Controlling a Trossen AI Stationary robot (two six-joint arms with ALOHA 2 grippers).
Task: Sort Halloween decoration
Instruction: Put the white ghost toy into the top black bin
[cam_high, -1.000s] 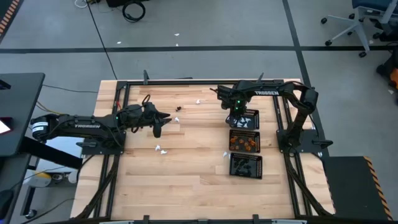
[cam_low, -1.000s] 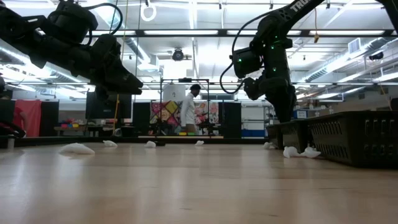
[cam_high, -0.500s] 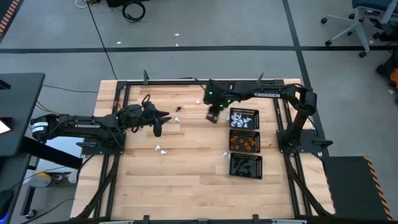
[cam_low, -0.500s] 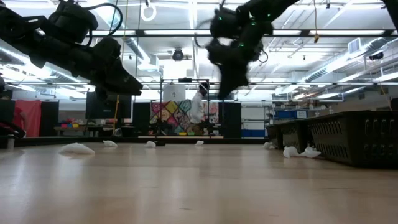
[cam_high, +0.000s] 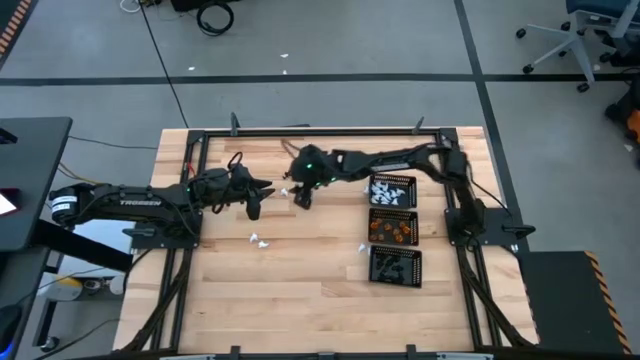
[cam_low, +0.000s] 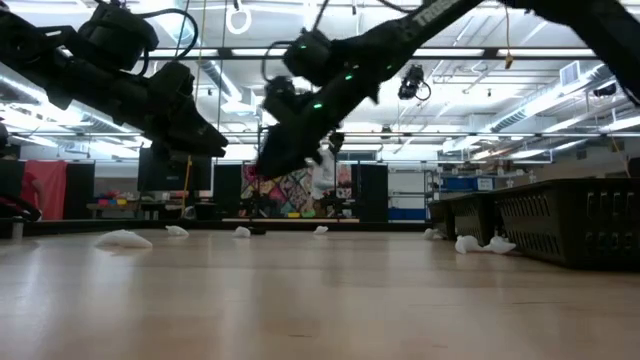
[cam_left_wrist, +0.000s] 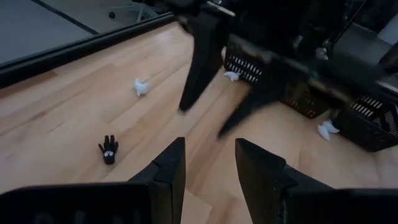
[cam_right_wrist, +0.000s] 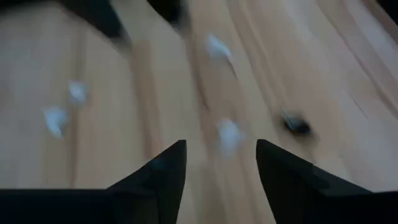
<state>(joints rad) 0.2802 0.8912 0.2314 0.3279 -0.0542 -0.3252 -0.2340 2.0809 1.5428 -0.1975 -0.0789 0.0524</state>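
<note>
Sorting in progress, seen as the working arm leaves the trays. The right claw (cam_high: 303, 196) has swung away from the white-filled tray (cam_high: 392, 190) at the far right of the desk (cam_high: 300, 280), over which it hung a second ago, and now hangs above the far middle of the desk; its fingers (cam_right_wrist: 166, 171) are spread with nothing between them. Half a second ago it was midway across, so this reads as a return trip after a drop, a judgement rather than something seen.

Directly beneath lie a loose white trinket (cam_right_wrist: 228, 134) and a small black trinket (cam_right_wrist: 297, 124), both on bare wood in the far middle, the black one also visible from the left wrist (cam_left_wrist: 109, 149). Two more white pieces (cam_high: 259, 241) rest nearer the desk's centre, and another (cam_high: 363, 248) lies just beside the orange tray (cam_high: 393, 228). The black tray (cam_high: 395, 265) completes the row along the right side.

The left claw (cam_high: 253, 207) has not moved: it hovers over the left half, fingers (cam_left_wrist: 168, 171) apart and empty.

Most trinkets are already sorted; a handful remain, and the next pick is probably the white one below.
</note>
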